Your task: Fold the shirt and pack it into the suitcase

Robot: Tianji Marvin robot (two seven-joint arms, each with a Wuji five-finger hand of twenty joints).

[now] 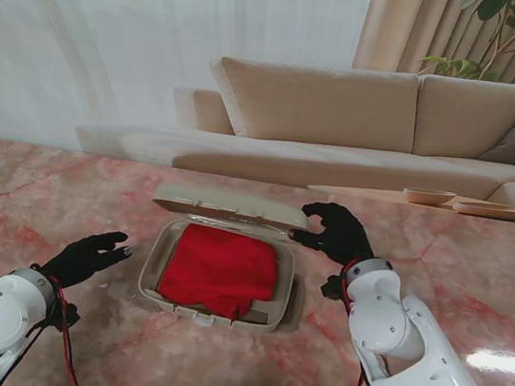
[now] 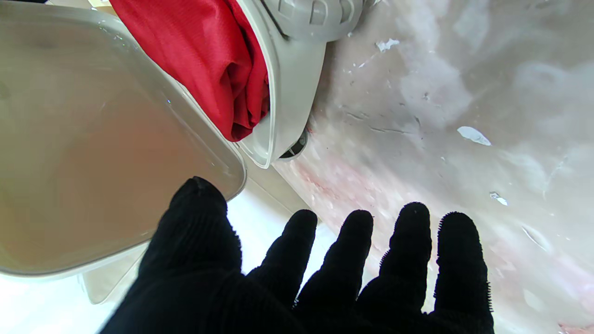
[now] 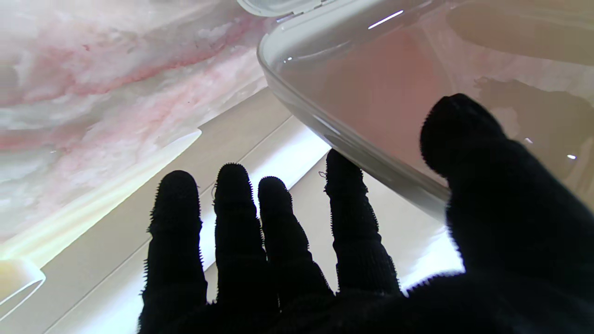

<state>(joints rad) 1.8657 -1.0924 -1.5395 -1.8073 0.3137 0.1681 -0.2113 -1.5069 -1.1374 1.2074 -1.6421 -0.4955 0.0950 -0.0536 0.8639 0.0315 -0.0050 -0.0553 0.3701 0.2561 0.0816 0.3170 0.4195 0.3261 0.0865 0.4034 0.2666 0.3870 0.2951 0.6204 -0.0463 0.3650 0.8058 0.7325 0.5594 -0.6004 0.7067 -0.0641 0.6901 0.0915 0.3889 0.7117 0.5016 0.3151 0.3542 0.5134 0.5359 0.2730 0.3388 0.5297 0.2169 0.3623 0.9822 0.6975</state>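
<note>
A small beige suitcase [image 1: 148, 274] lies open in the middle of the table, with a folded red shirt [image 1: 218, 266] inside its base. Its lid [image 1: 227, 203] stands half raised at the far side, leaning over the shirt [image 2: 204, 60]. My right hand [image 1: 334, 231] is at the lid's right corner, fingers spread. The thumb is on the lid's [image 3: 394, 83] inner side and the index fingertip [image 3: 341, 167] touches its rim. My left hand [image 1: 85, 257] hovers open left of the suitcase, touching nothing. The lid [image 2: 93, 139] looms close to that hand's thumb.
The pink marble table [image 1: 475, 281] stretches wide on both sides of the suitcase. A beige sofa [image 1: 365, 112] stands beyond the far edge. Shallow dishes [image 1: 430, 195] rest on a low surface at the back right.
</note>
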